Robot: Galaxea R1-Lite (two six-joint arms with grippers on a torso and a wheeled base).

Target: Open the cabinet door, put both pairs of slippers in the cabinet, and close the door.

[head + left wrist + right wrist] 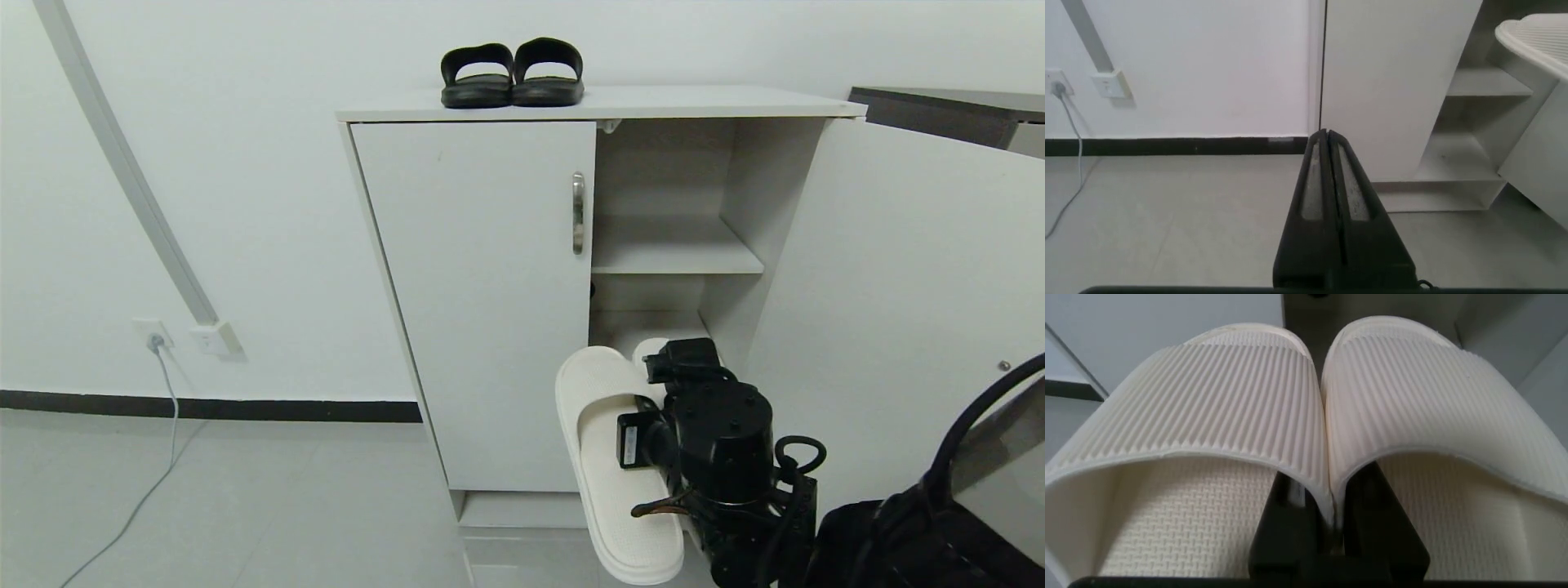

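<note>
Where door (898,286) gapes, white slippers (608,433), seemingly outside

The white slippers (612,457) at lower centre look like soft matt foam, with finely ribbed straps and footbeds stamped in a small raised pattern. The black slippers (513,75) at top centre look rubbery and smooth with a dull sheen. The cabinet (482,327) is smooth matt white board, its handle (578,214) polished metal.

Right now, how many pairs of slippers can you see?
2. The black pair stands on top of the cabinet; the white pair is held in the right gripper, before the open compartment.
</note>
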